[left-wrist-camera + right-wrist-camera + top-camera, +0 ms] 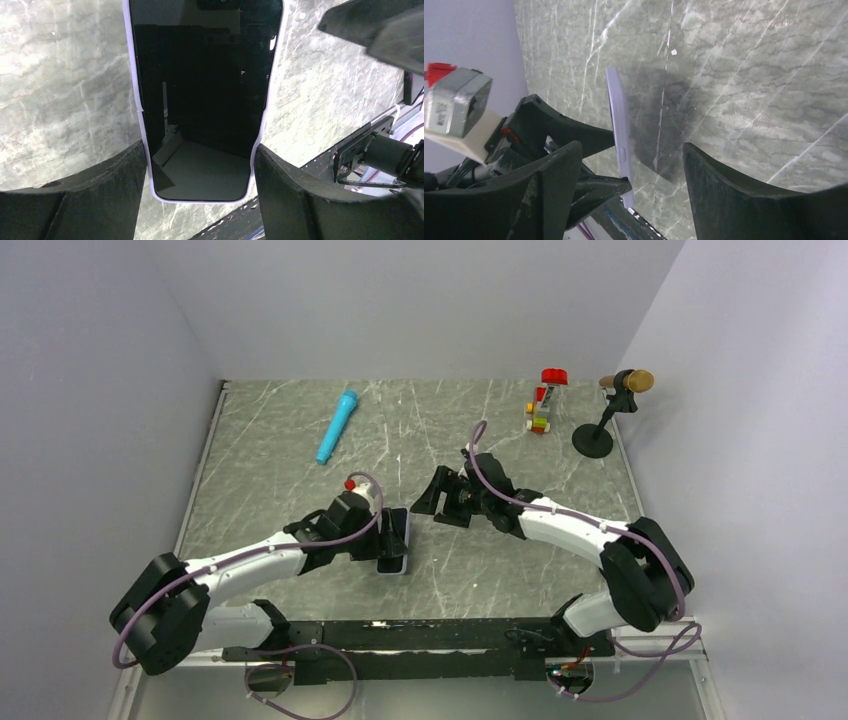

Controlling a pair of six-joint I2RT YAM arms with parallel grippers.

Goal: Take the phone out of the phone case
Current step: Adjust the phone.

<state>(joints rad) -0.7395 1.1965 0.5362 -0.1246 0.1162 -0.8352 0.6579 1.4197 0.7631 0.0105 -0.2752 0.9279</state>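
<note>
The phone [205, 100], a black glossy screen, sits inside the pale blue-grey phone case [134, 90], whose rim frames it. My left gripper [200, 170] is shut on the case's long edges near its lower end and holds it above the table, casting a shadow. In the top view the cased phone [395, 540] is at the left gripper's [385, 542] tip. My right gripper [432, 498] is open and empty just right of it. In the right wrist view the case [619, 125] shows edge-on between my spread right fingers [724, 190], touching neither.
A blue cylinder [337, 427] lies at the back left. A stack of toy bricks [543, 405] and a small microphone on a stand [610, 410] stand at the back right. A black rail [420, 640] runs along the table's near edge.
</note>
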